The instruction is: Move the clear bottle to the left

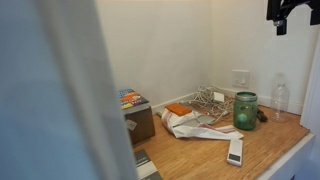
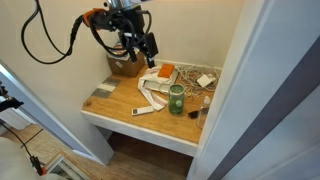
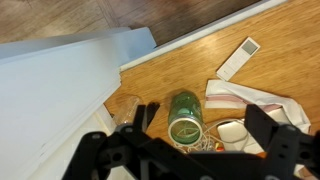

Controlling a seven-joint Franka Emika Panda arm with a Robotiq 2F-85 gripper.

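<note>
The clear bottle (image 1: 280, 97) is small, slim and see-through. It stands near the front corner of the wooden shelf, just beside the green glass jar (image 1: 245, 110). In the wrist view the bottle (image 3: 128, 110) shows faintly next to the jar (image 3: 185, 115), close to the white side wall. My gripper (image 1: 285, 12) hangs high above the shelf, well clear of both. It also shows in an exterior view (image 2: 140, 45). In the wrist view its fingers (image 3: 205, 122) are spread apart with nothing between them.
A white remote (image 1: 235, 150) lies near the shelf's front edge. A white and orange cloth (image 1: 185, 120) lies mid-shelf and a tangle of cables (image 1: 208, 100) in the back right corner. A brown box (image 1: 135, 118) stands at the far side. White walls close in the shelf (image 1: 200, 155).
</note>
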